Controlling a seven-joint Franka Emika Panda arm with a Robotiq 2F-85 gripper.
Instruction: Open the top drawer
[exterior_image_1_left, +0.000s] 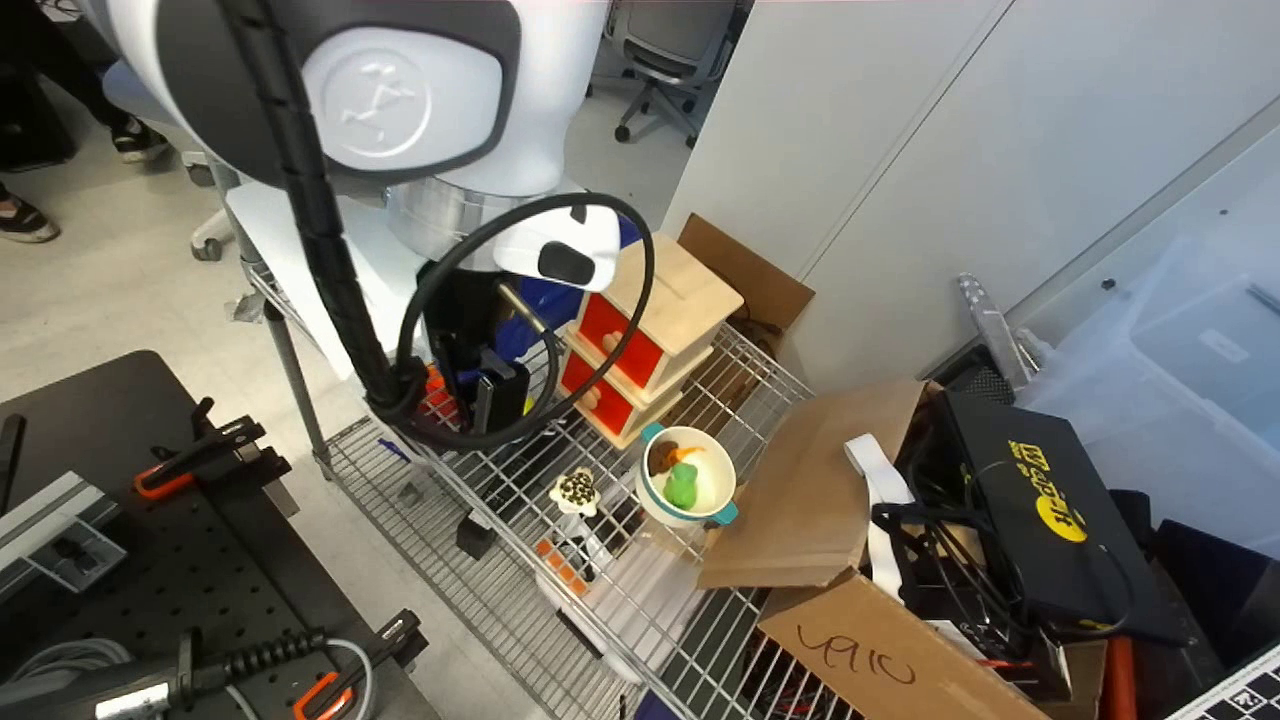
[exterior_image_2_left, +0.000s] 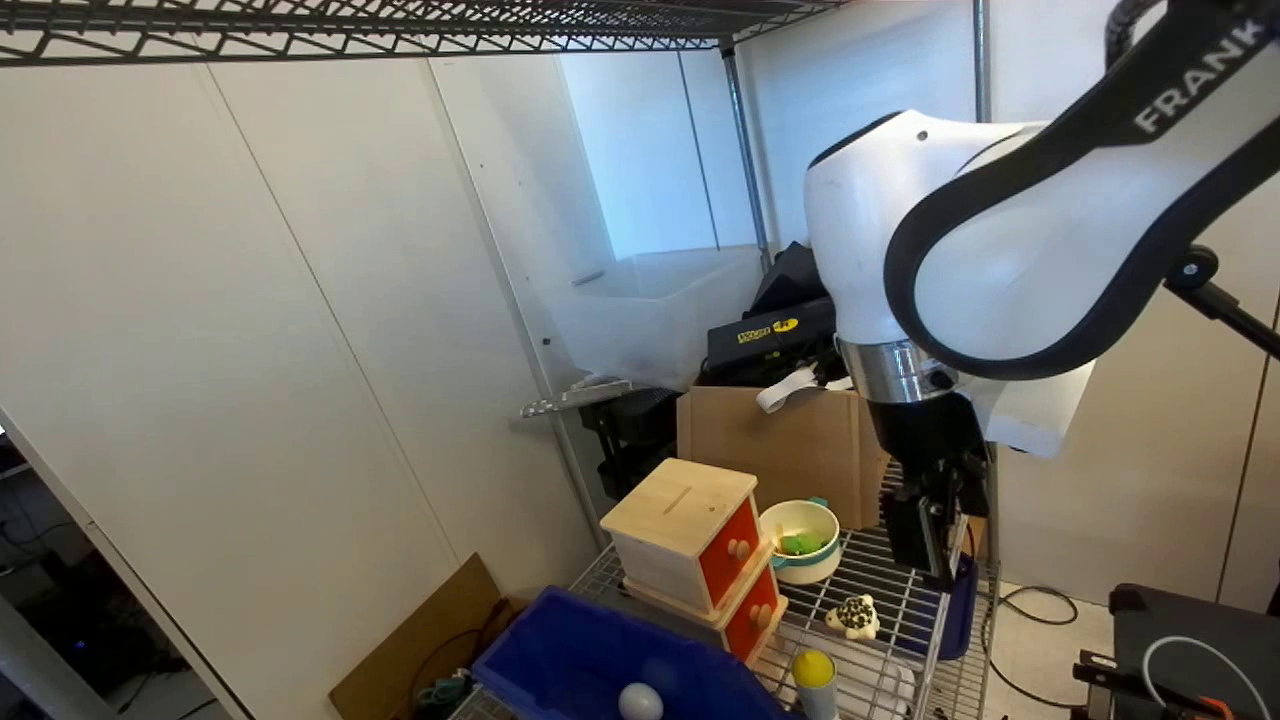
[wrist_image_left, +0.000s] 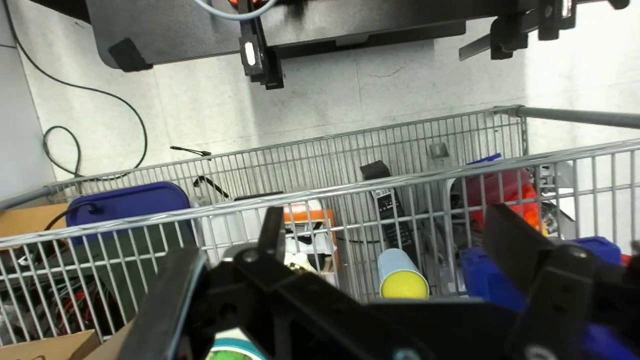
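Observation:
A small light-wood cabinet (exterior_image_1_left: 690, 290) stands on the wire shelf; it also shows in an exterior view (exterior_image_2_left: 680, 510). Its top drawer (exterior_image_1_left: 600, 322) has a red front and a round wooden knob and looks closed; the red front also shows in an exterior view (exterior_image_2_left: 722, 562). The lower red drawer (exterior_image_2_left: 744, 632) looks closed too. My gripper (exterior_image_2_left: 928, 545) points down near the shelf's front edge, out in front of the drawer fronts and apart from them. In the wrist view the gripper (wrist_image_left: 384, 215) has its fingers wide apart with nothing between them. The cabinet is out of the wrist view.
A blue bin (exterior_image_2_left: 590, 650) with a white ball is beside the cabinet. A white bowl (exterior_image_1_left: 716, 488) with teal handles stands on its other side. A spotted toy (exterior_image_2_left: 855, 617) and a cup with yellow top (wrist_image_left: 404, 285) are in front. A cardboard box (exterior_image_1_left: 800, 480) stands beyond the bowl.

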